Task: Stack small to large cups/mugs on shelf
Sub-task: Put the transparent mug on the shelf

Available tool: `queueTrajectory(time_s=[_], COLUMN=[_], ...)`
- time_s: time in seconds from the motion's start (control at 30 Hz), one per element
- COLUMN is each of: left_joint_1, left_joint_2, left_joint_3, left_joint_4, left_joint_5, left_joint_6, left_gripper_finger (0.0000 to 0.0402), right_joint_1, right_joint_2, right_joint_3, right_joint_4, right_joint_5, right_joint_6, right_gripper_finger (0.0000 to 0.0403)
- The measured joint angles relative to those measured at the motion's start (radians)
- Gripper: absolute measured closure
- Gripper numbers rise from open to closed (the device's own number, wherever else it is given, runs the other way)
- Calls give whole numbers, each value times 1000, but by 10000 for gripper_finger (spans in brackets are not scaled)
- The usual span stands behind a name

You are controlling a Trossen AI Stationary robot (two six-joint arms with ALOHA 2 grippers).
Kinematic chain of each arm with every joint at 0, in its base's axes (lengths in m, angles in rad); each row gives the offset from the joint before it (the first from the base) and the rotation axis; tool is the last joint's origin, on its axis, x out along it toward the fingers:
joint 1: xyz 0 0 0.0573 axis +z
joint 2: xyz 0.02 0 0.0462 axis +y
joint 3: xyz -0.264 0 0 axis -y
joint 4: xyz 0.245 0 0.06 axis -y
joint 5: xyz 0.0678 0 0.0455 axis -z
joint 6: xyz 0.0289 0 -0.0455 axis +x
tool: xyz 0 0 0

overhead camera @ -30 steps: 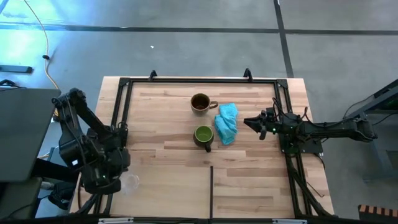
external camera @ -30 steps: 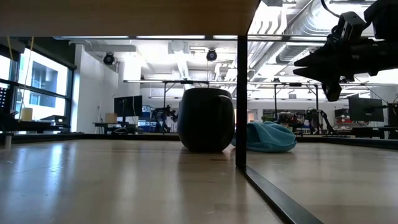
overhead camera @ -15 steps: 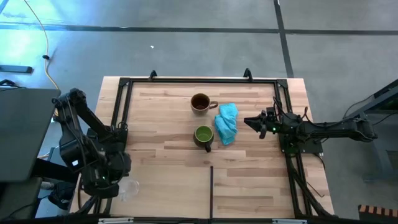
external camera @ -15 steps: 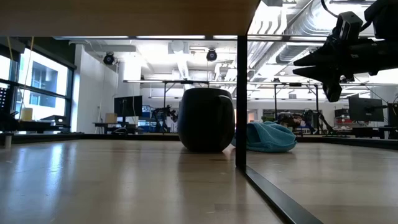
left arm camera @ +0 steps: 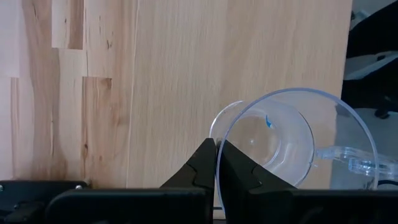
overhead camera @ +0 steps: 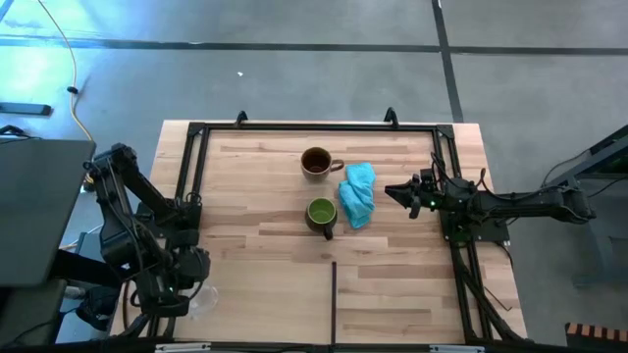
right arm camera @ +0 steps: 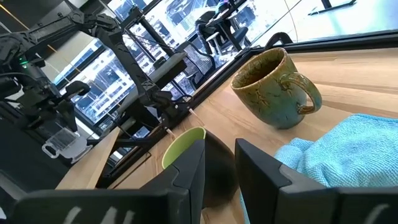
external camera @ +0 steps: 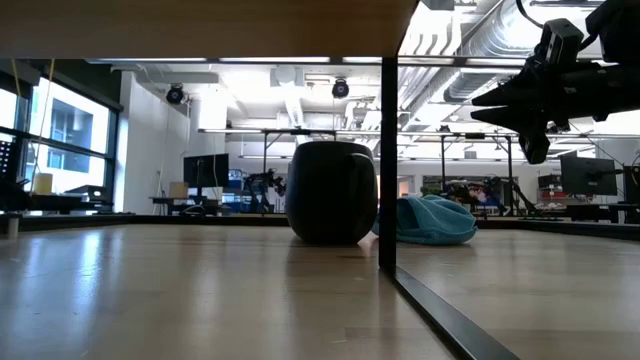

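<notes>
A clear cup (left arm camera: 267, 140) with a side handle (left arm camera: 348, 158) is over the near left corner of the pale wooden shelf (overhead camera: 265, 255), with my left gripper (left arm camera: 216, 146) shut on it. The cup also shows in the high view (overhead camera: 204, 299). A brown mug (overhead camera: 316, 162) stands upright at the far middle. A green mug (overhead camera: 321, 213) stands nearer, and shows dark in the low view (external camera: 330, 190). My right gripper (overhead camera: 392, 191) hovers open at the right, level, pointing at the mugs, nothing between its fingers (right arm camera: 186, 168). My left gripper pinches the clear cup's rim wall (left arm camera: 217, 171), one finger inside the cup and one outside. The fingers come from above, pointing steeply down. The cup hangs upright below them, mouth up; I cannot tell whether its base touches the wood.
A light-blue cloth (overhead camera: 358, 193) lies bunched right of the two mugs, between them and my right gripper. Black frame rails (overhead camera: 191, 176) run along the left, far and right sides. A thin dark seam (overhead camera: 334, 294) runs from the middle to the near edge.
My left gripper has gone a little toward the table's near edge with the clear cup, rolling slightly; the cup stays in its hold.
</notes>
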Motion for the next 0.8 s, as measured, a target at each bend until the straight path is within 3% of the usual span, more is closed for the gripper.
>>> queueTrajectory(time_s=[0.8], left_joint_1=[-2], left_joint_2=[22], left_joint_3=[0], left_joint_4=[-7], left_joint_5=[-12], left_joint_6=[18], left_gripper_finger=[402], right_joint_1=[0], right_joint_2=[0], right_joint_3=[0], right_joint_4=[0], right_joint_5=[-4], right_joint_6=[0], right_gripper_finger=[322])
